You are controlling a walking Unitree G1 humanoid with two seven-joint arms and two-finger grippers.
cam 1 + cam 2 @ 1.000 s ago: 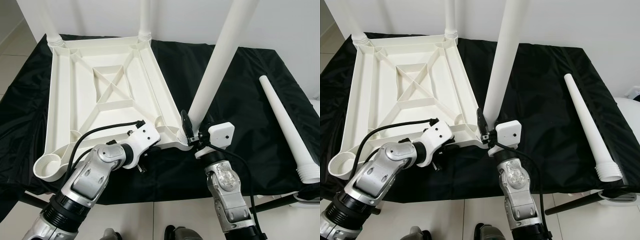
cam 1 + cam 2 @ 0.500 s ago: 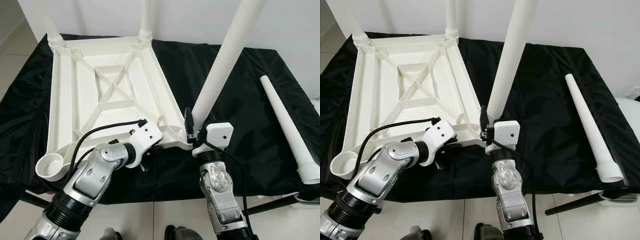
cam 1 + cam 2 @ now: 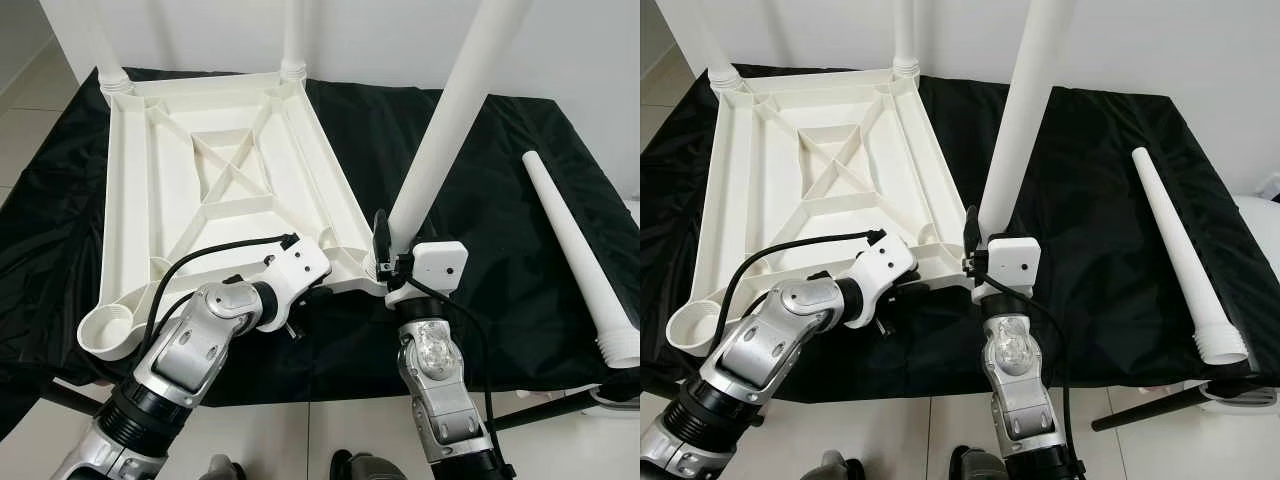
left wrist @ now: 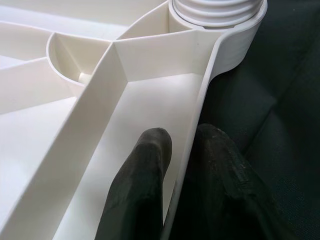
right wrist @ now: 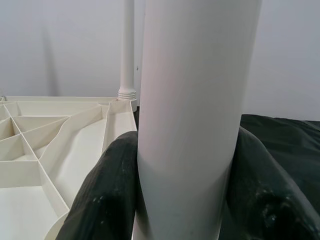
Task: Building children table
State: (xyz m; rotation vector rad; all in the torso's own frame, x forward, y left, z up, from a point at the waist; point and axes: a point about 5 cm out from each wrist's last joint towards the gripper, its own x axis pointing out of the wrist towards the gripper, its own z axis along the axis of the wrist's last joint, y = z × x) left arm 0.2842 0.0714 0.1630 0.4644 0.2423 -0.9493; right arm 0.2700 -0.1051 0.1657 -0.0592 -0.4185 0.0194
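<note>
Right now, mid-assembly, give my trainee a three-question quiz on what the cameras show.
1. True or false: the right tool is shut on the leg standing at the upturned tabletop's near right corner.
2. What does the left tool grip? A) the loose leg B) the tabletop's side wall C) the black cloth
3. How many corner sockets have no leg in them?

Key
1. True; its fingers press either side of the leg.
2. B; one finger inside the wall, one outside.
3. One, the near left socket; the loose leg lies on the cloth to the right.
</note>
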